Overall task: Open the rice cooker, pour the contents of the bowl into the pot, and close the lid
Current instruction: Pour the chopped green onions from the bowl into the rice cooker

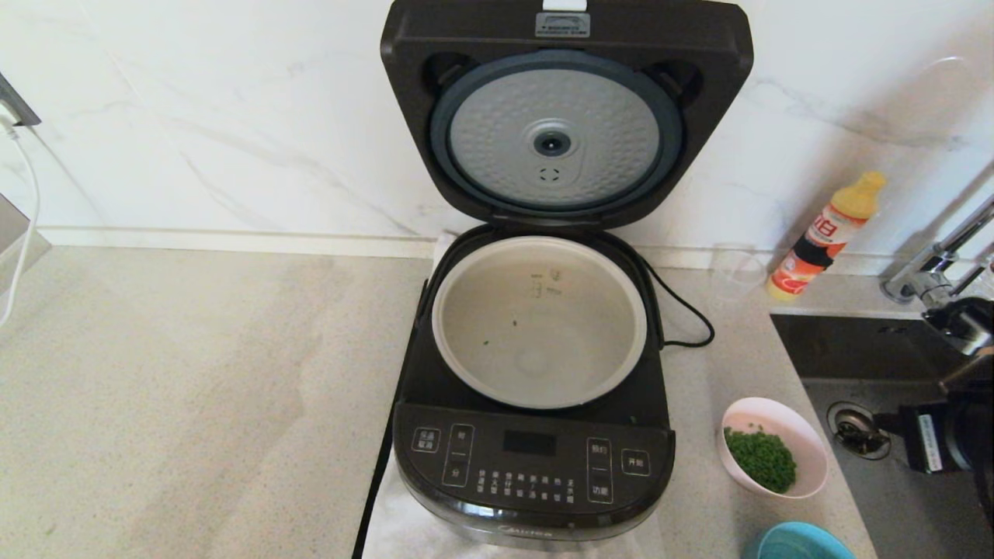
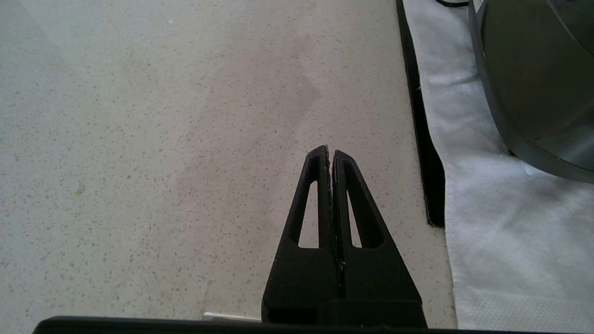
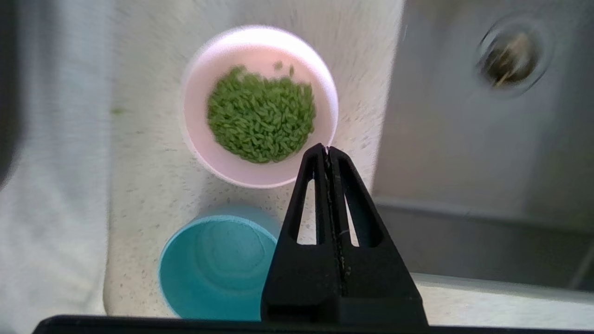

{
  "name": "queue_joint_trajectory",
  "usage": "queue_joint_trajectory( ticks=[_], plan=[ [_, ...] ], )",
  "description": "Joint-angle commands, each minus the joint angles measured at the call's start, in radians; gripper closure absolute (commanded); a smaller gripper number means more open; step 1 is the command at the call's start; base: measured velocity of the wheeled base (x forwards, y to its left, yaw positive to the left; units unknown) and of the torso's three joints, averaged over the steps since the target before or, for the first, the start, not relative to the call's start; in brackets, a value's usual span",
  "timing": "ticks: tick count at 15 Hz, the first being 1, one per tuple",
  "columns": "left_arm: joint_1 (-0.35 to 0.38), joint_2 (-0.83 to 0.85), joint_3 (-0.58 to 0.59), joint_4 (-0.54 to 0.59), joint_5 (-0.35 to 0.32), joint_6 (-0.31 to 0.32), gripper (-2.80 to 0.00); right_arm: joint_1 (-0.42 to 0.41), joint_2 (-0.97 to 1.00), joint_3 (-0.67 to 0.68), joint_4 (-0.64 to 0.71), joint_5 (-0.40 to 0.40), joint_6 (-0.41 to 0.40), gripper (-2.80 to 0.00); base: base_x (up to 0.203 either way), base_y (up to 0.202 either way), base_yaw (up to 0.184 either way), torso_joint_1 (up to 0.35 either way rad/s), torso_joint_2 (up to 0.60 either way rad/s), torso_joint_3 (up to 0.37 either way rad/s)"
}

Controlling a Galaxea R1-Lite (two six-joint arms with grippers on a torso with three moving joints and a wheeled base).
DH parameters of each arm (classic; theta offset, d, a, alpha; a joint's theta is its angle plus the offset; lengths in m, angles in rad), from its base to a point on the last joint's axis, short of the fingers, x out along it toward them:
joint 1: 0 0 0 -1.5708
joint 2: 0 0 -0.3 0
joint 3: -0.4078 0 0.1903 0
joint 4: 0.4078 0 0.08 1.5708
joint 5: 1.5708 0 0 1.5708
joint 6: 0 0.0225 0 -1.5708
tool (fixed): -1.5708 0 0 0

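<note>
The right end effector [image 3: 328,149], fingers pressed together and holding nothing, hangs above the pink bowl [image 3: 258,99] of green grains, right of the open rice cooker [image 1: 536,458] on the desk [image 1: 194,388].

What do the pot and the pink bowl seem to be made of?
The pot: probably coated metal, matte pale grey-beige, with faint level marks on its inner wall. The pink bowl: likely plastic or melamine, smooth and slightly glossy with a thin rim; ceramic is possible.
</note>
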Motion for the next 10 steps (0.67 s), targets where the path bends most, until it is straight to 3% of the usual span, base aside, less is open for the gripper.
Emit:
queue_joint_trajectory(
  ticks=[1,5,6,10],
  plan=[
    [0.000,0.000,0.009,0.000,0.001,0.000,0.00,-0.018,0.182,-0.019,0.002,-0.001,0.015,0.00,0.000,0.000,0.000,0.000,0.00,0.000],
    [0.000,0.000,0.009,0.000,0.001,0.000,0.00,-0.047,0.225,-0.005,0.003,0.000,0.029,0.00,0.000,0.000,0.000,0.000,0.00,0.000],
    [0.000,0.000,0.009,0.000,0.001,0.000,0.00,-0.047,0.219,-0.005,0.004,0.000,0.031,-2.80,0.000,0.000,0.000,0.000,0.00,0.000],
    [0.000,0.000,0.009,0.000,0.001,0.000,0.00,-0.050,0.218,0.024,0.001,0.002,0.031,-2.80,0.000,0.000,0.000,0.000,0.00,0.000]
  ],
)
